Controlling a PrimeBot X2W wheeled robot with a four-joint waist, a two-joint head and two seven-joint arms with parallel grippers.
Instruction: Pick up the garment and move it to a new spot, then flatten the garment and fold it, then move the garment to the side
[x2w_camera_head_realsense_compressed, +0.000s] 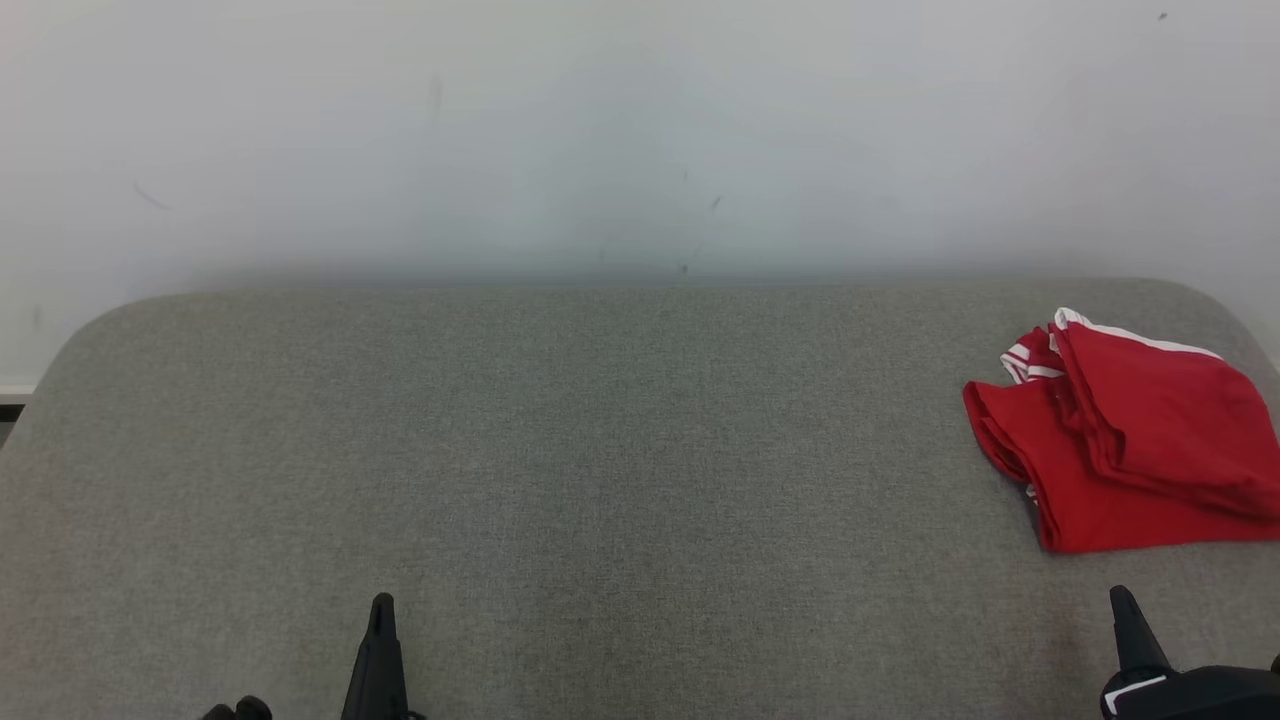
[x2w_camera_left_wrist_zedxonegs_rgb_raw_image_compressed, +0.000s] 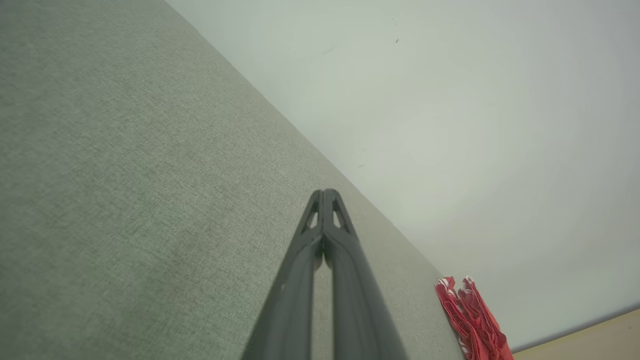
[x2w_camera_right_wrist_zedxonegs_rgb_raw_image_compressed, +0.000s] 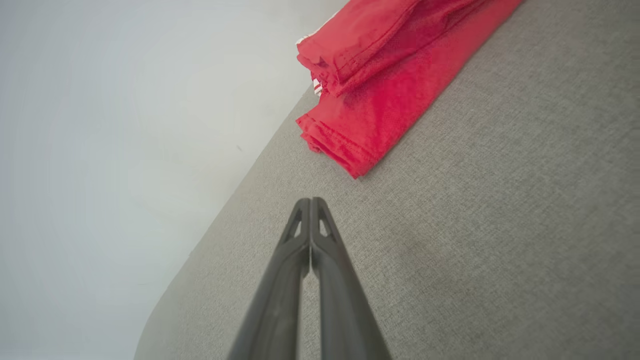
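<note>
At the right end of the desk (x2w_camera_head_realsense_compressed: 600, 450) — A: the garment (x2w_camera_head_realsense_compressed: 1130, 450) is lying in a loose layered fold. It is red with white trim showing at its far corner, and its right part is running out of the head view.

B: Which claw is sitting nearer?

A: The right claw (x2w_camera_head_realsense_compressed: 1125, 605), plainly. It is resting low at the near edge with the garment straight ahead of its tips, near but not touching. The left claw (x2w_camera_head_realsense_compressed: 382, 610) is resting well apart, with the garment far off to its right and bare desk lying between.

B: Long axis?

A: It is running roughly across the desk, left to right, in the head view. In the right wrist view it is slanting up and to the right, with the nearest folded corner pointing back toward the fingers.

B: Claw state?

A: Both claws are pressing their fingers together at the tips and holding nothing.

B: Stage?

A: I am not calling it. The layers are looking stacked rather than crumpled, and the garment is sitting off to one side, which fits a garment folded and set aside. It equally fits a bundle waiting to be picked up. Any reach is turning on that short forward gap from the right claw.
</note>
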